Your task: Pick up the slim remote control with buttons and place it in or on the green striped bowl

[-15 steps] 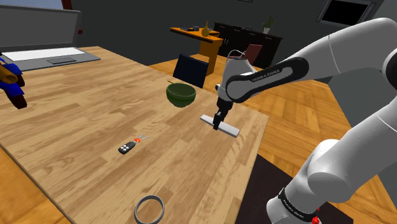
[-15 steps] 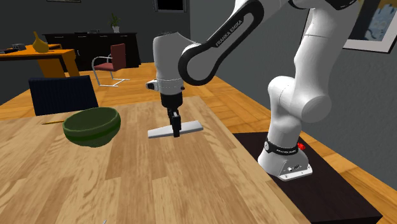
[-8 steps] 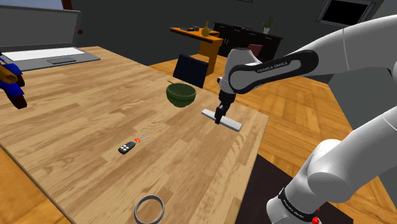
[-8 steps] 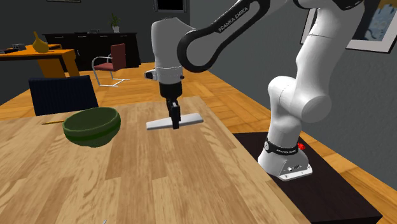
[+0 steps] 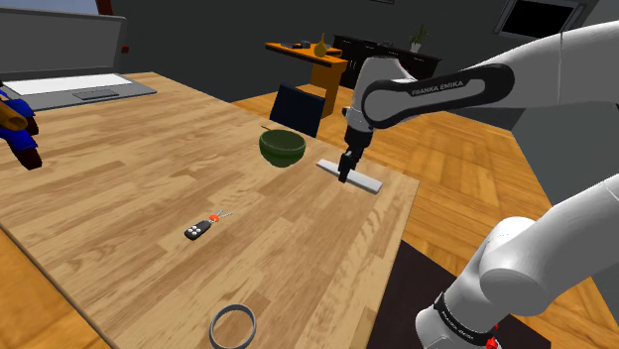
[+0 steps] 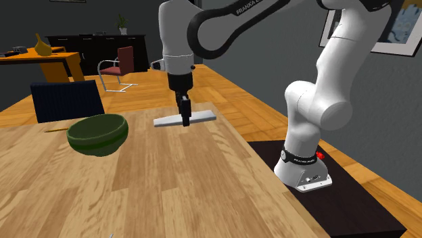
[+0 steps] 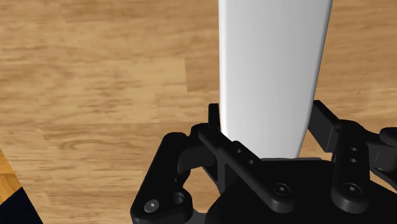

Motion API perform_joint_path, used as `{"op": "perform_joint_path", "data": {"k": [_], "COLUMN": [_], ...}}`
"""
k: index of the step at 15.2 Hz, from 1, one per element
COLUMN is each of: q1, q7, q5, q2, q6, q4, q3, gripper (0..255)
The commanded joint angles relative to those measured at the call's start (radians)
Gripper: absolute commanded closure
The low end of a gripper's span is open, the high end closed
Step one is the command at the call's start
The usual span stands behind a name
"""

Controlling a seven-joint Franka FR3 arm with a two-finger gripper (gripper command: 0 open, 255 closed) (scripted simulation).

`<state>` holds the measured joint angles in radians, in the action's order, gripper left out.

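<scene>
The slim pale-grey remote (image 5: 369,184) (image 6: 201,117) (image 7: 273,70) is clamped across its middle by the gripper (image 5: 344,176) (image 6: 184,120) (image 7: 268,116) and held level above the wooden table (image 5: 149,169), its long axis horizontal, one end turned toward the nearby green bowl (image 5: 282,148) (image 6: 98,134).

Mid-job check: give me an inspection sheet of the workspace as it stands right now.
Surface: wooden table, no spills seen.
Job's things: white remote clasped near its middle, apparently lifted off the table, beside the green bowl and not over it; bowl upright.
Clutter: black key fob; grey ring near the table's edge; laptop; blue object at the shoulder view's left edge.
Gripper: gripper shut on the remote.
Cables: nothing seen.
Surroundings: dark chair behind the bowl; orange side table; wooden floor.
</scene>
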<state>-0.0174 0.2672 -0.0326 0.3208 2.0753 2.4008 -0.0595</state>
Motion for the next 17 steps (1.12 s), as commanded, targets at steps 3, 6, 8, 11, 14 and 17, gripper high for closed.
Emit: {"op": "perform_joint_path", "data": {"k": [3,6,8,11,14,17], "q1": [0.000,0.000,-0.001,-0.001,-0.001,-0.005], "q7": [0.000,0.000,0.000,0.000,0.001,-0.002], "q5": [0.000,0.001,0.001,0.001,0.001,0.006], "q2": [0.018,0.030,0.036,0.043,0.049,-0.032], "q6": [-0.056,-0.098,-0.126,-0.168,-0.209,-0.210], "q4": [-0.038,-0.069,-0.090,-0.124,-0.160,-0.241], "q3": [0.001,0.002,0.003,0.003,0.004,0.006], "gripper": [255,255,255,255,255,255]}}
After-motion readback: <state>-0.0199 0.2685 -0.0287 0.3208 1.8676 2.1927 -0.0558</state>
